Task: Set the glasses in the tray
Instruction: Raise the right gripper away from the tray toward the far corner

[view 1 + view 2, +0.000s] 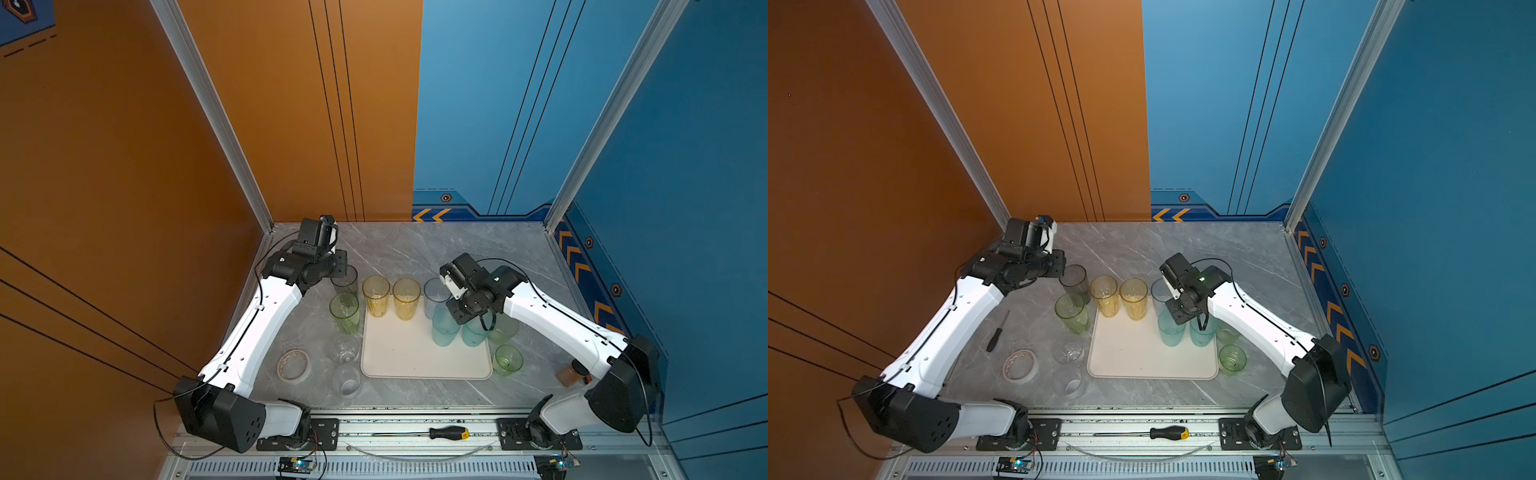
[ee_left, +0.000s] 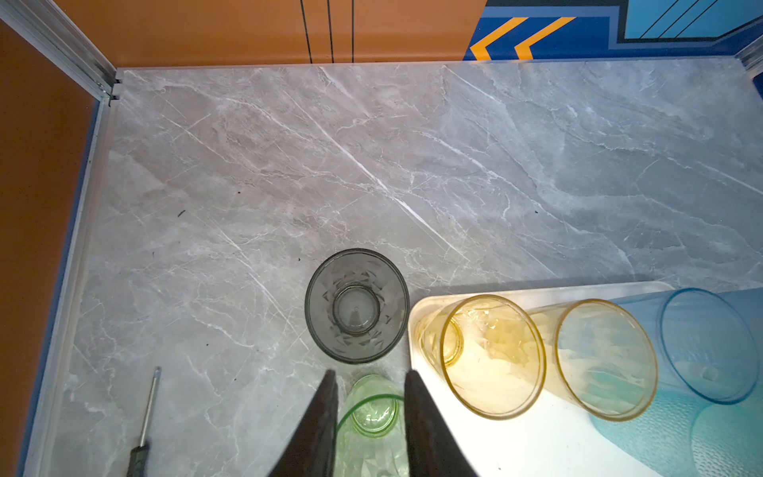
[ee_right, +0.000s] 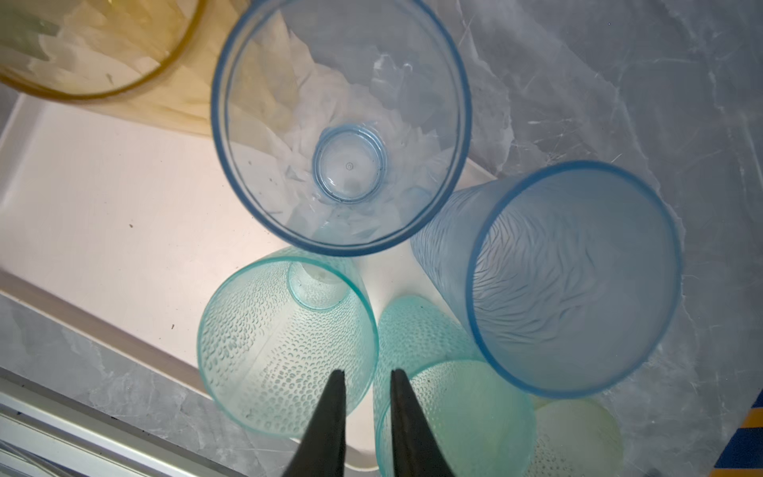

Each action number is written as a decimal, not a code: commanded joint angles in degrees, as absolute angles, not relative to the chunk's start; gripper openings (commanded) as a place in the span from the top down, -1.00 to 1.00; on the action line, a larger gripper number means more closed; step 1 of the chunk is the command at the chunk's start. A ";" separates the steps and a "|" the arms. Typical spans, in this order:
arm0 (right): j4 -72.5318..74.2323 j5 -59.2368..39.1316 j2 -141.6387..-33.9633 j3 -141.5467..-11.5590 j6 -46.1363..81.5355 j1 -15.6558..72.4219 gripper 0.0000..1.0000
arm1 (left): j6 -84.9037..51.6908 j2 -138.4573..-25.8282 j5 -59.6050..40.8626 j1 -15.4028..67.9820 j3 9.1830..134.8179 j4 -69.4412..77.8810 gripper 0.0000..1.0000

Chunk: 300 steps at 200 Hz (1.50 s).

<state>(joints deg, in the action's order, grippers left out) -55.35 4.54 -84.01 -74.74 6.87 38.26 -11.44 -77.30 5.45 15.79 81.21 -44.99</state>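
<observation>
The cream tray (image 1: 399, 353) holds two yellow glasses (image 1: 376, 296) (image 1: 406, 298) along its far rim. A clear blue glass (image 3: 342, 124) and two dotted teal glasses (image 3: 285, 342) (image 3: 450, 417) stand at its right end. Left of the tray stand a smoky grey glass (image 2: 357, 305) and a tall green glass (image 2: 373, 409). My left gripper (image 2: 369, 373) hovers above the green one, fingers apart and empty. My right gripper (image 3: 365, 371) hangs over the two teal rims, fingers slightly apart, clamping nothing that I can see. A frosted blue glass (image 3: 574, 276) stands beside them.
Two clear glasses (image 1: 345, 348) (image 1: 347, 380) and a tape roll (image 1: 294, 365) sit front left. A short green glass (image 1: 508, 359) and a pale green one (image 1: 505, 328) stand right of the tray, with a brown jar (image 1: 568, 374) beyond. A small screwdriver (image 1: 997, 332) lies left.
</observation>
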 commanded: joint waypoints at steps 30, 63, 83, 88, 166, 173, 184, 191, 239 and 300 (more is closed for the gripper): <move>-55.84 4.46 -76.55 -77.21 10.42 37.33 0.54 | -9.57 -75.94 8.66 14.33 81.01 -49.04 0.45; -53.46 5.33 -74.89 -79.14 13.32 35.10 0.44 | -10.08 -76.98 8.79 14.28 80.51 -49.07 0.48; -49.82 5.10 -74.81 -80.27 15.56 32.43 0.37 | -10.59 -76.75 8.91 14.74 80.43 -48.97 0.48; -48.52 4.78 -74.65 -80.27 15.98 31.85 0.37 | -10.67 -76.58 9.17 14.91 80.38 -48.98 0.48; -43.24 -7.15 -79.99 -84.58 14.33 23.88 0.31 | -15.11 -69.96 12.30 14.53 76.04 -51.76 0.46; -43.77 -7.91 -81.08 -85.77 13.71 23.45 0.31 | -15.60 -69.76 12.39 14.42 75.88 -52.55 0.47; -44.61 -8.56 -82.81 -87.92 12.94 22.99 0.31 | -16.36 -69.48 12.19 14.24 75.31 -53.23 0.47; -44.94 -8.90 -83.70 -89.19 12.47 22.79 0.31 | -16.83 -69.31 11.75 14.00 74.94 -53.42 0.47; -45.03 -10.28 -90.19 -93.77 12.53 22.56 0.31 | -16.82 -71.51 7.08 11.90 76.39 -56.99 0.47; -42.67 -10.08 -91.10 -92.73 15.12 23.21 0.30 | -14.15 -77.78 3.60 8.41 79.65 -56.79 0.45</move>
